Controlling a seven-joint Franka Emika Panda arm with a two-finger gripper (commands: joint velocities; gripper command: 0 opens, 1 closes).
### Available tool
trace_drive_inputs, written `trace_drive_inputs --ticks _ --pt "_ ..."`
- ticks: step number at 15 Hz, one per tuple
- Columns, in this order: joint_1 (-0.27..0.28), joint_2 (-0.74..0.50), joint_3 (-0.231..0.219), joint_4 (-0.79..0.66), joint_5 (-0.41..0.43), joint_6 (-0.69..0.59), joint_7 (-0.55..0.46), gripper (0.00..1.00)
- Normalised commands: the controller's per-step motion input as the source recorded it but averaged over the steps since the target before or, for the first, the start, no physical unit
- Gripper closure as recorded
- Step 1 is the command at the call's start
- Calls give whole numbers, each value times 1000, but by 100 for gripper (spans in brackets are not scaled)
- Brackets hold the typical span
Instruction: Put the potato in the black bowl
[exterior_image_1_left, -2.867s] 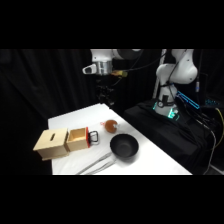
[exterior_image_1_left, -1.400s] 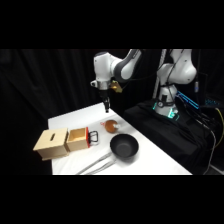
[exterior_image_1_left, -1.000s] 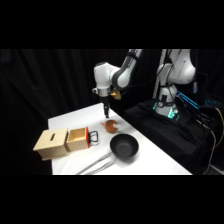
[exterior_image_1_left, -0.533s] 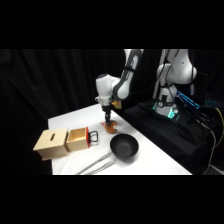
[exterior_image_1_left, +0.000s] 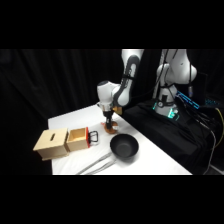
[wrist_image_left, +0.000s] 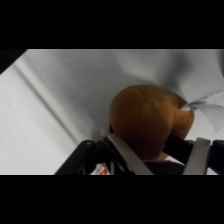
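Starting at the left of the side view, two tan wooden boxes (exterior_image_1_left: 59, 142) are sitting side by side on the white table (exterior_image_1_left: 75, 116), well to the left of the gripper (exterior_image_1_left: 108, 124), and a small red and black object (exterior_image_1_left: 92, 137) is standing against the right-hand box, between the boxes and the gripper. The gripper is reaching straight down to the tabletop with the potato (exterior_image_1_left: 110, 127) right at its tip; in the wrist view the potato (wrist_image_left: 145, 119) is filling the middle of the picture, sitting between the two fingers (wrist_image_left: 124, 156), which are standing apart on either side of it, and whether they are pressing on it cannot be told. The potato is lying on the table, not in the bowl. Below and to the right of the gripper, near it but apart, the black bowl (exterior_image_1_left: 123, 147) is resting on the table, and metal tongs (exterior_image_1_left: 97, 163) are lying to its lower left. The arm's white base (exterior_image_1_left: 174, 75) is standing to the right, on a dark draped surface, and black curtains are hanging behind everything.
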Motion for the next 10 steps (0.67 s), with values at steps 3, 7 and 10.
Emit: trace_drive_inputs --ticks 3,7,10 --pt "-13 78 35 69 137 69 -54 83" --pt "17 -47 -15 52 55 -55 -49 97" --pt "130 -314 -124 -33 -153 -230 12 95"
